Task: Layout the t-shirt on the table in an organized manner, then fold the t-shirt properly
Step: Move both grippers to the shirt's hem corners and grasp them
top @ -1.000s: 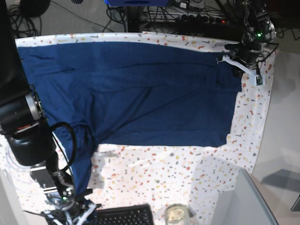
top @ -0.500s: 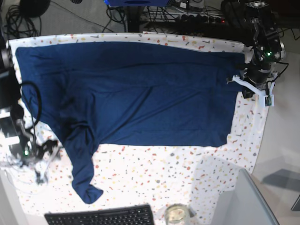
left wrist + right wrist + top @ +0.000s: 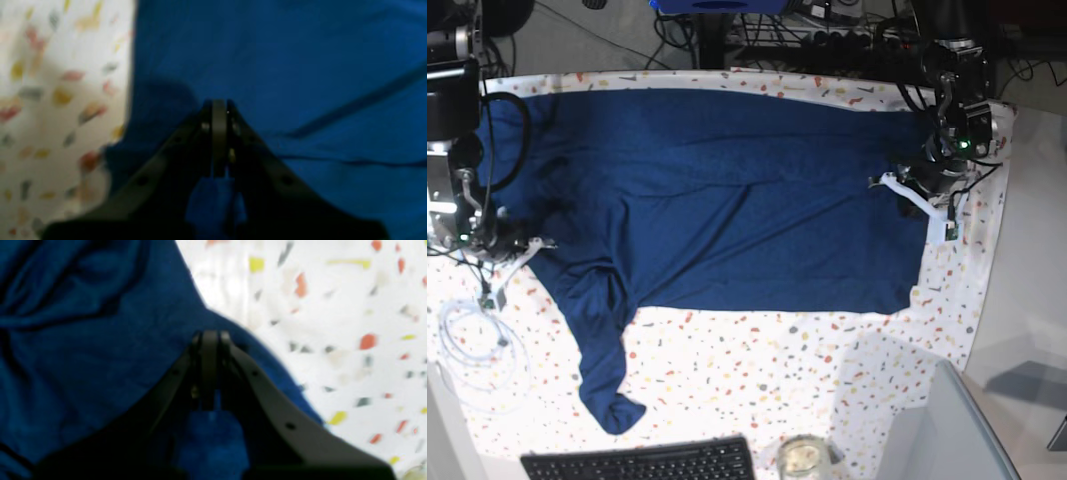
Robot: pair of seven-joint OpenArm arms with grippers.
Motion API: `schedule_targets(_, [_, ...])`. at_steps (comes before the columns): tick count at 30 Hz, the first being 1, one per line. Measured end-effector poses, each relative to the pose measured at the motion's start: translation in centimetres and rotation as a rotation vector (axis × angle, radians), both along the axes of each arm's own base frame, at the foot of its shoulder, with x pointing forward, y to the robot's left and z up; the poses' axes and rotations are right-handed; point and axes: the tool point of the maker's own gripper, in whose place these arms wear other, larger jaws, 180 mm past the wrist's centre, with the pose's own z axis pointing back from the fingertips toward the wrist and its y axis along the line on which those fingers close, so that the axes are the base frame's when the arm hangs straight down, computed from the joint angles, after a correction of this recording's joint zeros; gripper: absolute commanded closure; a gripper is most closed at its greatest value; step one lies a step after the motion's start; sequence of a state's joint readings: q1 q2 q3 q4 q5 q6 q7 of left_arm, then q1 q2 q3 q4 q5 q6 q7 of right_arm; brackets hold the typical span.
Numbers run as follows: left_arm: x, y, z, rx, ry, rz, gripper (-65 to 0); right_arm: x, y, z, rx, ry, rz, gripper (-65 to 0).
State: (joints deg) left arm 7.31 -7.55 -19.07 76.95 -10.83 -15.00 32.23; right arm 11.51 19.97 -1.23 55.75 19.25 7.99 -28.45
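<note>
The large, plain dark navy blue soft-fabric t-shirt (image 3: pixel 727 200) lies spread over the far half of the table (image 3: pixel 827 380), a wide flat surface under a white cloth flecked with red, yellow and grey, with one long sleeve trailing toward the near left corner beside the black keyboard (image 3: pixel 642 462). At the table's left edge the right end effector (image 3: pixel 515 252) has its jaws pressed together, and the right wrist view shows navy cloth lying flat under them, so it holds nothing at the shirt's border where it meets the bare cloth. At the right edge the left end effector (image 3: pixel 917 200) is likewise pressed together and empty above the shirt, fabric lying below its tips in the left wrist view. The step looks like the laying-out: both arms moving in over the garment. To do it well, the two end effectors should move apart evenly and low, so the creases across the middle flatten without dragging the shirt off the far edge. The trailing sleeve probably needs its own straightening afterward, since this move will not reach it.
</note>
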Motion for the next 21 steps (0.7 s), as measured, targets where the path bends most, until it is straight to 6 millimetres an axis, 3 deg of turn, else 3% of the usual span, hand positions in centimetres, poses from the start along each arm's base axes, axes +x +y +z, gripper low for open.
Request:
schedule_targets(3, [-0.6, 0.2, -0.8, -0.007, 0.020, 0.009, 0.0, -0.1, -1.4, 0.2, -0.034, -0.002, -0.014, -0.8])
schedule_targets(8, [-0.6, 0.6, -1.4, -0.011, 0.000, 0.012, 0.0, -0.4, -1.4, -0.8, -0.017, 0.007, -0.032, -0.8])
schedule_targets(14, [-0.7, 0.9, -1.8, -0.024, -0.010, 0.029, 0.0, -1.0, -4.7, -1.9, -0.046, -0.001, -0.087, -0.8])
schedule_targets(21, [-0.8, 0.9, -1.8, -0.025, -0.010, 0.031, 0.0, -1.4, -6.1, -1.7, -0.015, -0.030, -0.176, -0.8])
